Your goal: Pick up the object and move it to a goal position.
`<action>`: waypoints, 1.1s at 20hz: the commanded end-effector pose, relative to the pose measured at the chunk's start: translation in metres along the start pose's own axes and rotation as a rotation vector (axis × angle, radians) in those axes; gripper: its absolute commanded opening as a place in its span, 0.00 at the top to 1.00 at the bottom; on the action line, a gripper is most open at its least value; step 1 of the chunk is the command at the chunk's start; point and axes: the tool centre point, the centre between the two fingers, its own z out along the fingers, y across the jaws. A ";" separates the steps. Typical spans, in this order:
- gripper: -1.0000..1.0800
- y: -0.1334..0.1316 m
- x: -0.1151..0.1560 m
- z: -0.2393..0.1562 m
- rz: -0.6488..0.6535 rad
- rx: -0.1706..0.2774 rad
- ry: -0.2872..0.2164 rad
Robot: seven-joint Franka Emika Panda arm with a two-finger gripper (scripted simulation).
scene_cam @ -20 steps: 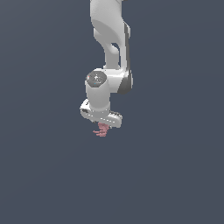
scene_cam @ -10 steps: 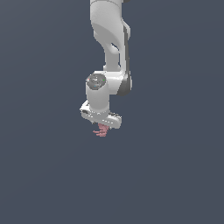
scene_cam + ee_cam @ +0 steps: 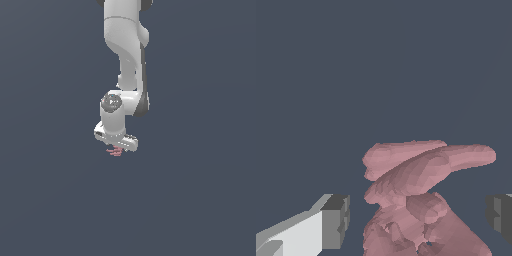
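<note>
Below the white arm, the gripper points down with the pink-red object poking out just under it. Seen from the wrist, the object sits between the two dark finger pads, with a gap showing on either side; whether the pads actually press on it cannot be told. Around the arm lies only plain dark blue-grey ground, open on every side, with no bin, tray or edge showing.

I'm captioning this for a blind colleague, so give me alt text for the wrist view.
A dusty pink lump with ridged, finger-like projections fills the lower middle of the frame, sitting between the two dark fingertips of the open pincer, with a gap on each side. Behind it is plain dark grey-blue.
</note>
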 end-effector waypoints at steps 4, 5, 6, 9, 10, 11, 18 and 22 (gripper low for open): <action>1.00 0.000 0.001 0.006 0.000 0.000 0.001; 1.00 0.000 0.001 0.006 0.000 0.000 0.001; 1.00 0.000 0.001 0.006 0.000 0.000 0.001; 1.00 0.000 0.001 0.006 0.000 0.000 0.001; 1.00 0.000 0.001 0.006 0.000 0.000 0.001; 1.00 0.000 0.001 0.006 0.000 0.000 0.001; 1.00 -0.004 -0.001 0.002 -0.001 0.001 0.002; 1.00 -0.011 -0.008 -0.007 -0.001 0.001 0.002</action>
